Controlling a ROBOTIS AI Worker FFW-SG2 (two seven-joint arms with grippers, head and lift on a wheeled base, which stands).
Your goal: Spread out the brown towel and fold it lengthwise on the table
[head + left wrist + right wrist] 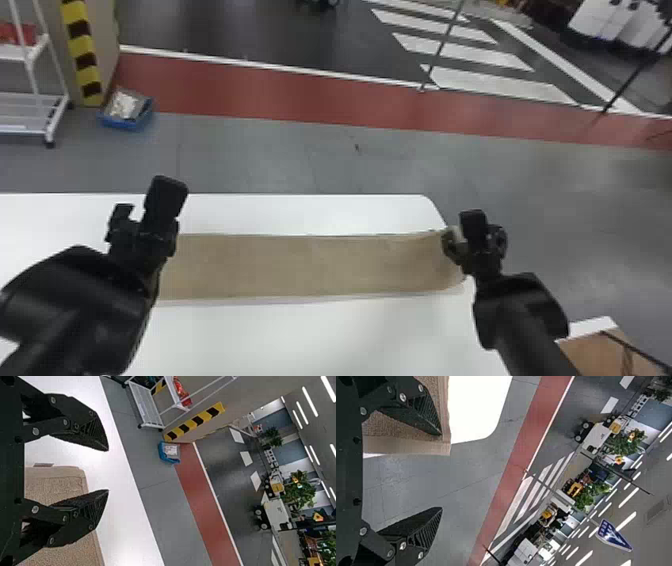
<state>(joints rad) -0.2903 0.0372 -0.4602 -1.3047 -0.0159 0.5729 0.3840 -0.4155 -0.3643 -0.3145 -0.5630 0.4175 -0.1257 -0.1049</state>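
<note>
The brown towel (310, 265) lies as a long flat strip across the white table, its right end at the table's right edge. Over the towel's left end is my left gripper (165, 200); in the left wrist view the left gripper (107, 470) stands open, with the towel's corner (59, 481) beside and beneath its fingers. At the towel's right end is my right gripper (472, 232). The right wrist view has the right gripper (441, 471) wide open, one finger over the towel's end (443, 445), the other out beyond the table edge.
The white table (310, 335) extends in front of and behind the towel. A brown box-like object (595, 355) stands at the lower right. On the floor beyond are a blue bin (125, 112) and a white rack (30, 112).
</note>
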